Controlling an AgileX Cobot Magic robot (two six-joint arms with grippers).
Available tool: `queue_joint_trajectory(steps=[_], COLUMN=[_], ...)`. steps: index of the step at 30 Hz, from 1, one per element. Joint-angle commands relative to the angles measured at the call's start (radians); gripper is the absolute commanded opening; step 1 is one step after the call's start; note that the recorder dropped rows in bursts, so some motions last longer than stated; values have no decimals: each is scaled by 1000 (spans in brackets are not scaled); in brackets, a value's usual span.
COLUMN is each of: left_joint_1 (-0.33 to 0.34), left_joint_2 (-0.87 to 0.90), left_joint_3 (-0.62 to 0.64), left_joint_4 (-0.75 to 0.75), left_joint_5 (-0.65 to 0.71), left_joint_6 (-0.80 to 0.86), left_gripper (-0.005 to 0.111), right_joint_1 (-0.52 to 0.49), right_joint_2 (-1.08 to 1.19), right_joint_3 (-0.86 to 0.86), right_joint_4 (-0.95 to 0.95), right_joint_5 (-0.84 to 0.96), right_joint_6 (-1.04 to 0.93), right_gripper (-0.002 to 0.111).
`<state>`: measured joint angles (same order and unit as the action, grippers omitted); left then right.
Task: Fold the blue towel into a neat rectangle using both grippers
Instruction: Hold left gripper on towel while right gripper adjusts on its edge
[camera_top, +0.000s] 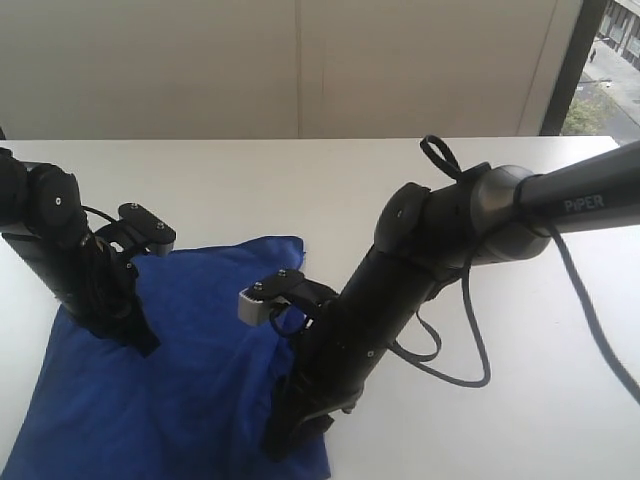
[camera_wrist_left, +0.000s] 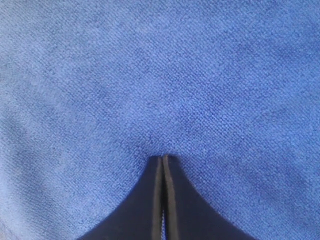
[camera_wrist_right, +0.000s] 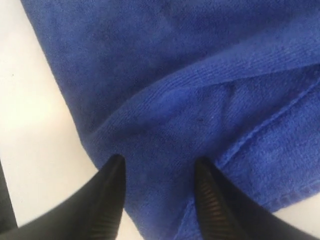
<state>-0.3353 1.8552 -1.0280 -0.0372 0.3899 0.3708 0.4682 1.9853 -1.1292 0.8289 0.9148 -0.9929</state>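
The left gripper (camera_wrist_left: 163, 160) has its jaws pressed together, tips against the blue towel (camera_top: 190, 400) just under it, while the right gripper (camera_wrist_right: 159, 162) stands spread over the towel's folded edge

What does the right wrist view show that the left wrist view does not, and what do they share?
Only the right wrist view: the white table beside the blue towel, the towel's edge and an overlapping folded layer, and the right gripper with jaws apart over that edge. Only the left wrist view: the left gripper with jaws shut, tips at the cloth, which fills the picture with no edge showing. Both: the fuzzy blue towel seen past black jaws.
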Motion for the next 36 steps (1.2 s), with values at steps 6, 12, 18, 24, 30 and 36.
queue_joint_trajectory(steps=[6,12,18,24,30,36], left_joint_1=[4,4,4,4,4,4], left_joint_2=[74,74,74,74,74,74], left_joint_3=[31,31,31,31,31,31], left_joint_4=[-10,-10,-10,-10,-10,-10], left_joint_5=[2,0,-1,-1,-1,4], left_joint_6=[-5,-5,-5,-5,-5,-5], left_gripper=[0,0,0,0,0,0], right_joint_1=[1,-1,-1,-1,-1,-1], right_joint_2=[20,10,10,14,14,10], right_joint_3=[4,2,2,2,2,2], right_joint_4=[-53,-139,-120,-71,-71,-139], right_joint_5=[12,10,26,0,-29,-54], right_joint_6=[3,47,54,47,53,174], right_gripper=[42,42,42,31,5,0])
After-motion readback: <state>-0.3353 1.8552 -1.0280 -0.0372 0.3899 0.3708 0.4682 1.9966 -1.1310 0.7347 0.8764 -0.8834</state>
